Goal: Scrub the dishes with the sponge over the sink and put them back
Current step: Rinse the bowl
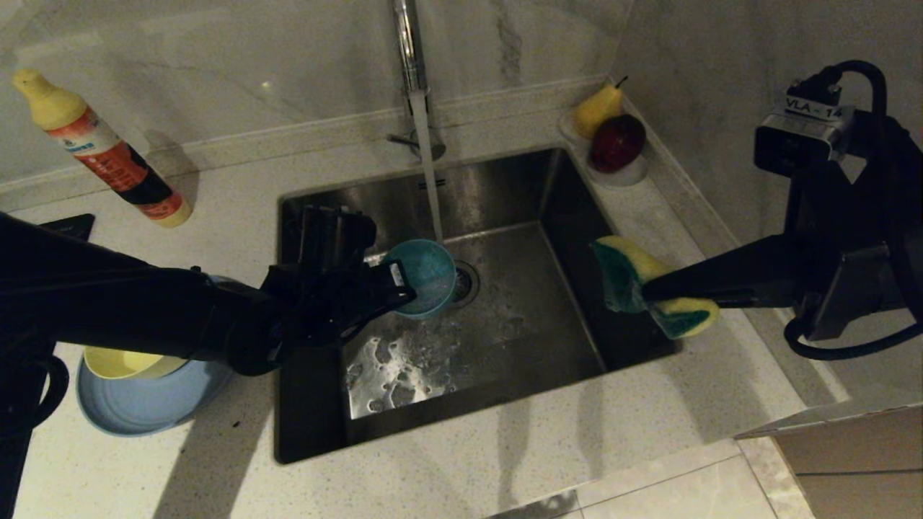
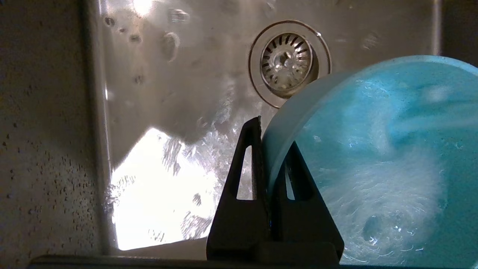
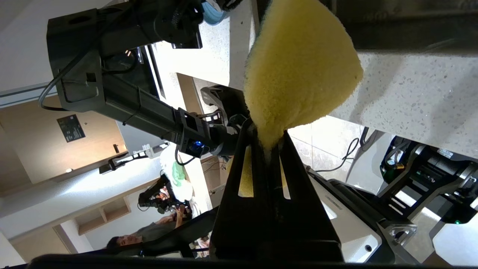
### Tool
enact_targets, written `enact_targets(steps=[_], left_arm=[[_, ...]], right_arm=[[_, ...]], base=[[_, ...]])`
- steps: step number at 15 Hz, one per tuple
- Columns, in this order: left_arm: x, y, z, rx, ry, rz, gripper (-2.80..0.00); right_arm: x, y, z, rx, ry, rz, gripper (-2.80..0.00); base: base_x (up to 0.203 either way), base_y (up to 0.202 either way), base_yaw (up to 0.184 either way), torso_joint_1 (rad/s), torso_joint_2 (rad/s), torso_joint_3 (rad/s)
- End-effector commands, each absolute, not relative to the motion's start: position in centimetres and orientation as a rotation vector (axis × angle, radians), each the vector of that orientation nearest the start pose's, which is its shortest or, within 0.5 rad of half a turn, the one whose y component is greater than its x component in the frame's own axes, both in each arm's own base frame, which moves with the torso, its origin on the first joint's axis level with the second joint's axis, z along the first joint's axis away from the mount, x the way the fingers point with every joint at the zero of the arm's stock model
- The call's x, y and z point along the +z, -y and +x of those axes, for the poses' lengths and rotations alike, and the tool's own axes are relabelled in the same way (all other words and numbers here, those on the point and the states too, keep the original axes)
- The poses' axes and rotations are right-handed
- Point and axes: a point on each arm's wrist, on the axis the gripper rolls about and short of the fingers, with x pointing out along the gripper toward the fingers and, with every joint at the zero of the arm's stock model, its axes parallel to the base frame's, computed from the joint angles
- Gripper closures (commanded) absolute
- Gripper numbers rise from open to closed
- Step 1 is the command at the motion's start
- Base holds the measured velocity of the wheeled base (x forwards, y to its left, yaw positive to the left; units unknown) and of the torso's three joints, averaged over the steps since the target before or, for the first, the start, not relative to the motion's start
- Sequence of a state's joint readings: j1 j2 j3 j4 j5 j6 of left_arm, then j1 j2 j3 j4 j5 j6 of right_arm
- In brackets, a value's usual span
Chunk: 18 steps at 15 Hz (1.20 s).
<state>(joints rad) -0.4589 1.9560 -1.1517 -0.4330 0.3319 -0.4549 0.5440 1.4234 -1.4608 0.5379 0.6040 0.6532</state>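
We judged the job barely begun: our left gripper [image 1: 404, 288] clamped the teal bowl [image 1: 425, 277] under the running tap over the sink [image 1: 505, 339], our right gripper [image 1: 645, 292] pinched the sponge [image 1: 652, 288] beside it, while the yellow bowl [image 1: 119, 364] and blue plate [image 1: 144, 407] waited on the counter [image 1: 505, 461].

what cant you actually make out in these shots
- Light-blue plate: head view, partly covered by the left arm and yellow bowl.
- Teal bowl: left wrist view, cut off by the frame edge.
- Sponge: right wrist view, green side faces away.
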Motion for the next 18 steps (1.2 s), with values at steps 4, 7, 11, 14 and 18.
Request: enact_targets(steps=[4, 7, 11, 14, 18], left_arm=[[16.5, 16.5, 34.3, -0.057, -0.384, -0.303, 0.0], [16.1, 17.0, 34.5, -0.067, -0.395, -0.297, 0.0], [16.0, 17.6, 35.0, -0.074, -0.385, -0.313, 0.0], [15.9, 17.8, 35.5, -0.068, -0.383, -0.328, 0.0], [17.3, 17.0, 34.3, -0.067, -0.357, -0.337, 0.0]], right_arm=[[32.4, -12.0, 17.4, 0.911, -0.909, 0.583, 0.0], [32.4, -11.7, 17.3, 0.901, -0.904, 0.59, 0.0], [32.4, -11.6, 17.3, 0.906, -0.894, 0.592, 0.0], [32.2, -11.4, 17.0, 0.902, -0.899, 0.591, 0.0], [31.8, -11.4, 17.0, 0.895, -0.91, 0.59, 0.0]], base=[[0.0, 0.0, 0.0, 0.0, 0.0, 0.0], [0.0, 0.0, 0.0, 0.0, 0.0, 0.0], [0.0, 0.0, 0.0, 0.0, 0.0, 0.0], [0.0, 0.0, 0.0, 0.0, 0.0, 0.0], [0.0, 0.0, 0.0, 0.0, 0.0, 0.0]])
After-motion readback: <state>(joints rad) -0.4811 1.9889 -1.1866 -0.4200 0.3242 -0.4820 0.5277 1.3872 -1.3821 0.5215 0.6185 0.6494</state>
